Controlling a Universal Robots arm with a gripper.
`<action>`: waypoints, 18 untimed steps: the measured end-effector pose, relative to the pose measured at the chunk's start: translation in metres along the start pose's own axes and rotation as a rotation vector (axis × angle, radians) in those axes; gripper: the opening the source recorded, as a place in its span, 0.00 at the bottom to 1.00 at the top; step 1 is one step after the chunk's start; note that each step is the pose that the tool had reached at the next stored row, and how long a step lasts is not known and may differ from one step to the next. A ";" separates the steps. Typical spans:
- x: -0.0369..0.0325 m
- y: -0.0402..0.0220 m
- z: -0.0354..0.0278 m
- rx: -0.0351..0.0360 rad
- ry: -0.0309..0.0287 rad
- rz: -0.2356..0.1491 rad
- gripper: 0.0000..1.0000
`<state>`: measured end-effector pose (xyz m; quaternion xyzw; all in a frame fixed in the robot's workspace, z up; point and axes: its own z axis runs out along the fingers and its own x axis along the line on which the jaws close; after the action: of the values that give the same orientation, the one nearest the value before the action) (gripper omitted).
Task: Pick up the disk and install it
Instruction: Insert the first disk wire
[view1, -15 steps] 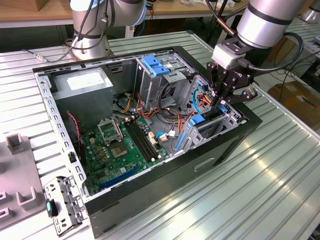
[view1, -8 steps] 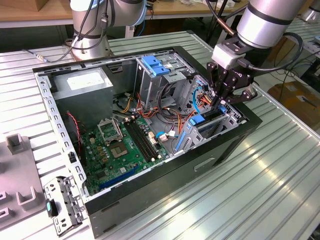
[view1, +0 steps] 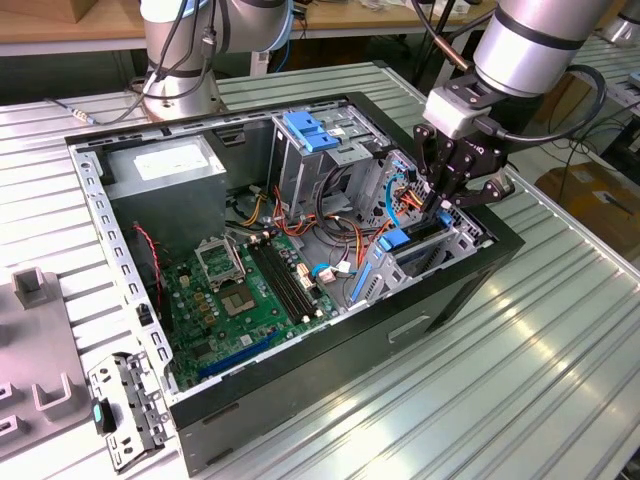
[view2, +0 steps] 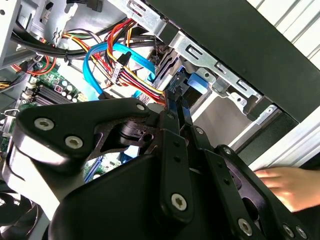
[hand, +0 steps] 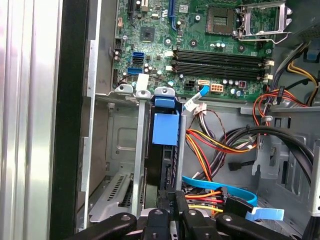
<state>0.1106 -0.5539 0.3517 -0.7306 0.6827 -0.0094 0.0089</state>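
At the exterior view's right end of the open computer case (view1: 330, 370), directly under the gripper (view1: 440, 200): the disk (view1: 415, 240), on edge in its drive bay (hand: 141, 150).

Seen in the second wrist view as two slim black fingers (view2: 172, 120) drawn together, with barely a slit between them. Impossible to tell whether anything is nipped there.

Reaches down with the tips at the disk's upper edge, touching it or just short of it.

In the first wrist view, lies straight ahead of the fingers: blue rail (hand: 165, 127) uppermost, dark body sunk between the bay's grey metal walls, long axis running away from the tips toward the motherboard (hand: 200, 30). Looks well down in the slot already, by this judgement close to seated.

Just beside the bay, a blue flat data cable (hand: 220, 184) and a bundle of red, yellow and orange wires, near the fingers.

Beyond the case wall, in the second wrist view, a person's hand (view2: 282, 185); under everything, the ribbed metal tabletop (view1: 520, 380).
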 end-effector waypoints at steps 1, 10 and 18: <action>0.0000 0.0003 0.0000 0.0014 0.0002 0.000 0.16; 0.0018 0.0019 0.0009 0.0070 0.0010 0.009 0.16; 0.0021 0.0020 0.0038 0.0069 0.0014 0.018 0.16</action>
<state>0.1089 -0.5561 0.3479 -0.7244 0.6892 -0.0122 0.0110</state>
